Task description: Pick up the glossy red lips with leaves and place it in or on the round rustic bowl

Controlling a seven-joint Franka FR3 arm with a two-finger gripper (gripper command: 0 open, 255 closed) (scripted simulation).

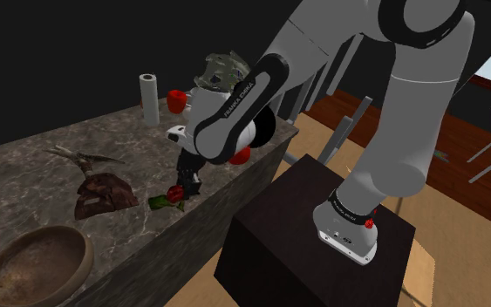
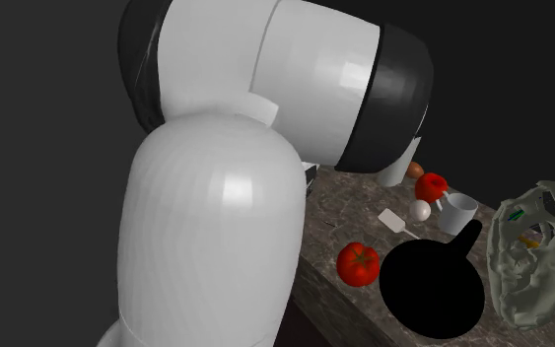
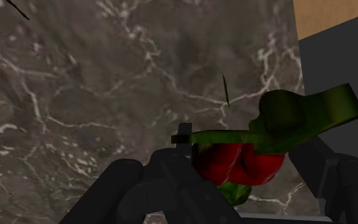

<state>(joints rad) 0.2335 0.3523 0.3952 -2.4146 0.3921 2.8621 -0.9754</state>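
Beside the stand, at the edge of the dark marble tabletop (image 1: 25,170), the arm bends down over the red lips (image 3: 234,164).
The big white arm (image 1: 413,105) rises from its black box stand (image 1: 296,249) and folds low toward the shoulder view's left. The round brown bowl (image 1: 36,266) sits at that view's lower left, well apart from the gripper (image 1: 180,188). The glossy lips, with their green leaves (image 3: 308,114), lie on the marble between the spread fingers (image 3: 165,184). One finger touches the red and the other stands just beside it, so nothing is pinched.
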